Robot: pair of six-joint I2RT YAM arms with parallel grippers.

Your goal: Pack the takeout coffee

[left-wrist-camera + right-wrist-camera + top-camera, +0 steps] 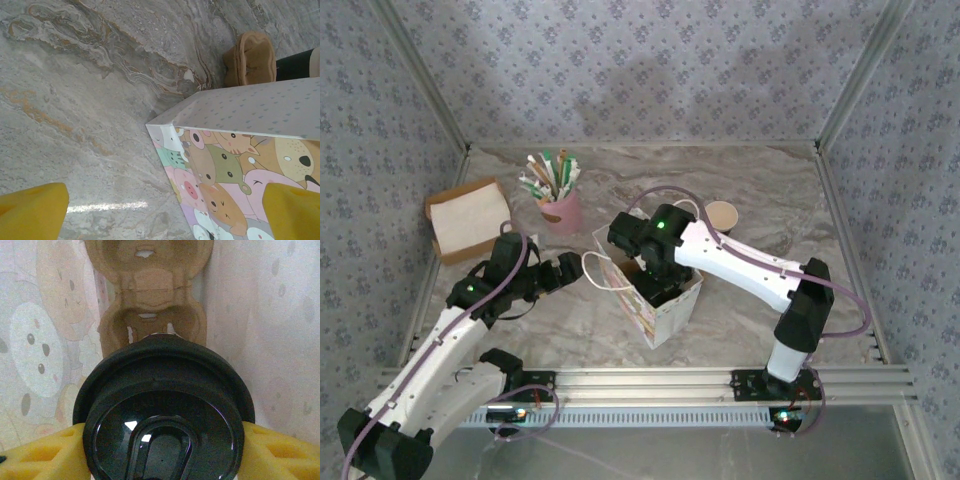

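The takeout coffee (162,410), seen from above as a round black lid, sits between my right gripper's (162,452) yellow fingers (40,455), which are shut on its sides. It hangs inside the cartoon-printed paper bag (665,318), above a brown pulp cup carrier (150,315) on the bag's floor. From overhead, my right gripper (663,288) reaches down into the bag's open top. My left gripper (572,272) stands open just left of the bag (235,165), close to its white handle loop (598,270), holding nothing.
A pink cup of straws (560,205) stands behind the bag on the left. A brown box with white napkins (468,218) lies at the far left. Another paper cup (720,215) stands behind the right arm. Walls close off three sides.
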